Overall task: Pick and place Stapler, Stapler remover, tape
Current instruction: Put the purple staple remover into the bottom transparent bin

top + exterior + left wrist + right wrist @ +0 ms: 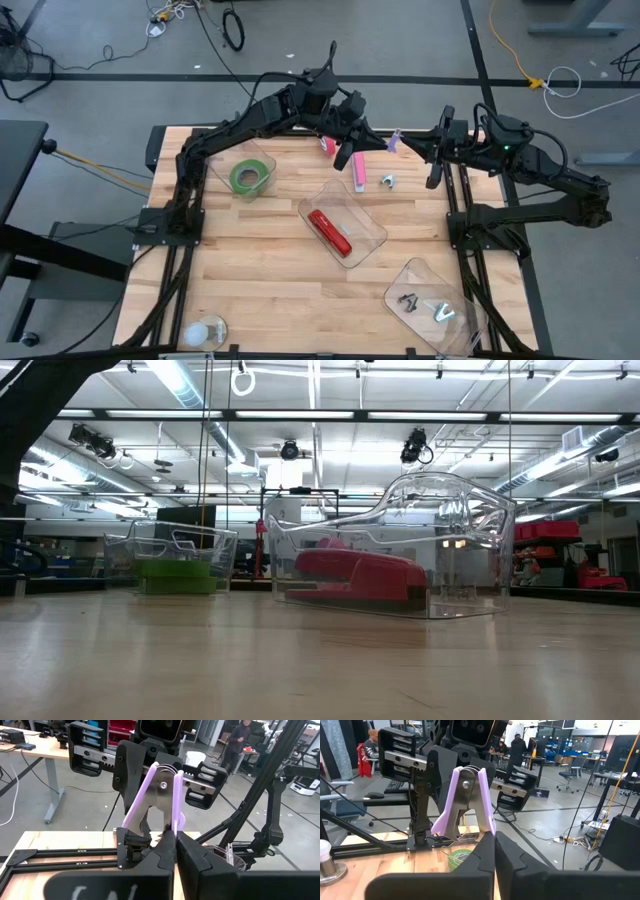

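Left claw (175, 838): clenched on the remover (161, 795) — upper middle of the high view, over the table's far edge.
Right claw (494, 838): clamped on the same remover, tip to tip with the other arm.
Look of remover: purple handles, steel body, held off the wood.
Stapler (329, 231): red, inside a clear tray (372, 238) at frame centre.
Tape (249, 177): green roll in its own clear bin (222, 165) — left of centre.
Pink bar (358, 170): flat on the wood, just above the tray in the frame.

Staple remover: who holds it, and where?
Both the left end effector and the right end effector pinch the staple remover at a purple handle's free end.
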`<move>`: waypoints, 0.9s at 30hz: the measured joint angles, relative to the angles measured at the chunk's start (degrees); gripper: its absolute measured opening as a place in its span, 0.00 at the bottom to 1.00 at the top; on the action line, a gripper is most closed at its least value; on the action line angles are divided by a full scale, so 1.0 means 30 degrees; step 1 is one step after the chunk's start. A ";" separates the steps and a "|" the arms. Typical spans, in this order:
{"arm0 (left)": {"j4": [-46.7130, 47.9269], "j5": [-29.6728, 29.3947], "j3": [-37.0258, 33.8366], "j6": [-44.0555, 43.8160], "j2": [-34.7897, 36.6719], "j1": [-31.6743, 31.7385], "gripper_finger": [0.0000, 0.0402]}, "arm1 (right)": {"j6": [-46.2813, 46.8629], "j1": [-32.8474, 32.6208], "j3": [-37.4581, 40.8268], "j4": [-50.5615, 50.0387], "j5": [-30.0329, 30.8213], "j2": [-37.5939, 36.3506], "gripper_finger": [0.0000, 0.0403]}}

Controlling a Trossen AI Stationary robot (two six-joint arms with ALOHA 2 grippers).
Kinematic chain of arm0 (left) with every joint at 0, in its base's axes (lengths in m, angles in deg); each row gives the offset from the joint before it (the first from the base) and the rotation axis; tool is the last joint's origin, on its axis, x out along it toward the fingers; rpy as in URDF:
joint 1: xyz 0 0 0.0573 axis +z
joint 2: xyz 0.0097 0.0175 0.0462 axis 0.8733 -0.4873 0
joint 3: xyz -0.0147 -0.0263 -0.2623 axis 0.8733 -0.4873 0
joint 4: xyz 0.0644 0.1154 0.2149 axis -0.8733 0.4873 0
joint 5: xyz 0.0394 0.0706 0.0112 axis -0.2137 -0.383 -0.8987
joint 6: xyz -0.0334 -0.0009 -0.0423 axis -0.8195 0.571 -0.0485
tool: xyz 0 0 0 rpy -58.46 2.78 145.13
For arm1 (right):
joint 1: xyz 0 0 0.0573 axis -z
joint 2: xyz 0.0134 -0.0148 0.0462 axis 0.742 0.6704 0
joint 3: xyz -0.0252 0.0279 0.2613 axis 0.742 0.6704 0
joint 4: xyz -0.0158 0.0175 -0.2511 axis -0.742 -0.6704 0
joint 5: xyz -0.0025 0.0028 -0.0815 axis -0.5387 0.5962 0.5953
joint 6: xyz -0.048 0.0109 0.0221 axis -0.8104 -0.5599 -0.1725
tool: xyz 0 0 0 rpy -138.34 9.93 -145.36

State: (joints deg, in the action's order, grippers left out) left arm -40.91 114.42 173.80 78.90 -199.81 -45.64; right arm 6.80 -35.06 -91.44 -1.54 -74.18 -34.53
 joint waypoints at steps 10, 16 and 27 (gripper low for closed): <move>0.0044 0.0051 0.0000 -0.0116 0.0000 0.0000 0.15 | 0.0023 0.0007 0.0000 0.0023 0.0140 -0.0002 0.00; 0.0045 0.0058 0.0000 -0.0621 0.0000 -0.0015 0.32 | 0.0080 0.0007 0.0000 0.0040 0.0172 -0.0007 0.00; 0.0255 -0.0818 0.0000 -0.1117 0.0000 -0.0015 0.55 | 0.0073 0.0007 0.0000 0.0151 0.0124 -0.0093 0.00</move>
State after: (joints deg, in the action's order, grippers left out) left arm -40.15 111.96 173.80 75.55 -199.81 -45.68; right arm 7.02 -35.04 -91.44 -1.08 -73.81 -34.81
